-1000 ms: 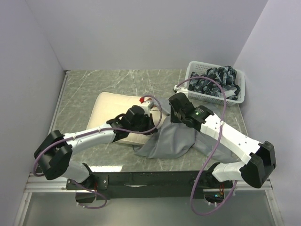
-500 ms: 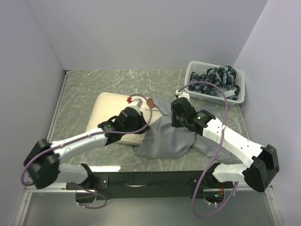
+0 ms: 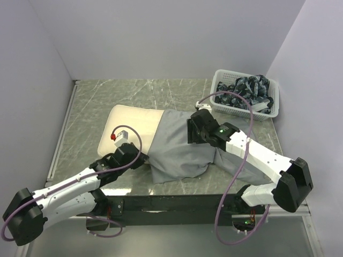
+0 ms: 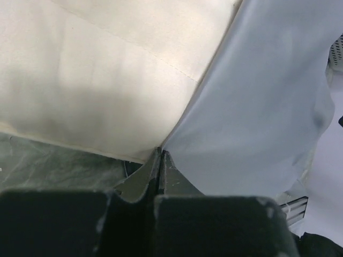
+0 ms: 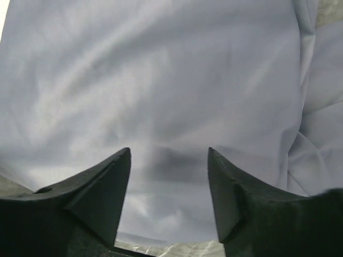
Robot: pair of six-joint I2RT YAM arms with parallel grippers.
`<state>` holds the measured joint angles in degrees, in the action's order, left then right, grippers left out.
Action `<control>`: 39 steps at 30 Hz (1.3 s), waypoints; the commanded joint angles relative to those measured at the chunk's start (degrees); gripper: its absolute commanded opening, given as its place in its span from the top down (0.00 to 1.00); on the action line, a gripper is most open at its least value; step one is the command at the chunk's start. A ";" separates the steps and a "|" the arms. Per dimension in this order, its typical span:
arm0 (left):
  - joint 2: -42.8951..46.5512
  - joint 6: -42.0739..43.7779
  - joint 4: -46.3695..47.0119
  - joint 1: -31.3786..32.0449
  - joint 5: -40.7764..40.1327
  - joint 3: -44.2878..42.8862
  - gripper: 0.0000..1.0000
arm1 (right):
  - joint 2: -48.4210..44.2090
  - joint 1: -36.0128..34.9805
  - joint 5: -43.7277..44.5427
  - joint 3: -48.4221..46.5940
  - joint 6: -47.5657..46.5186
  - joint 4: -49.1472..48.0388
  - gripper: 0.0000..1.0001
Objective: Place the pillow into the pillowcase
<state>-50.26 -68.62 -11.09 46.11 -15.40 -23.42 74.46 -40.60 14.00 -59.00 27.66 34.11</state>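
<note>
Grey pillowcase (image 3: 182, 144) partly covers cream pillow (image 3: 131, 126).

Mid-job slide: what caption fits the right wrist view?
Right gripper open over the smooth grey pillowcase, jaws empty.

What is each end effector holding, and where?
Left end effector seems to pinch the pillowcase at its hem beside the pillow. Right end effector is open, holding nothing.
</note>
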 commanded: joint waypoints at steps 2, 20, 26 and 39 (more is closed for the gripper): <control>0.51 3.39 -0.24 0.21 -1.03 -5.22 0.86 | 0.87 -0.36 -0.29 -2.79 0.11 -2.03 0.29; -3.08 14.20 -7.89 -27.85 -0.17 -21.83 0.07 | 22.64 -9.67 -0.47 -27.81 0.20 -0.80 0.26; -14.94 25.01 -8.25 -45.92 4.84 -27.82 0.00 | 35.66 -9.50 6.54 -40.30 -0.50 5.70 0.23; -37.81 30.66 -3.86 -46.37 21.81 -27.83 0.01 | 44.99 -7.39 11.76 -45.59 -3.40 8.44 0.40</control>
<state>-87.31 -39.97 -15.77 -2.02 1.93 -50.92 119.39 -48.88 23.09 -103.11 25.82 41.85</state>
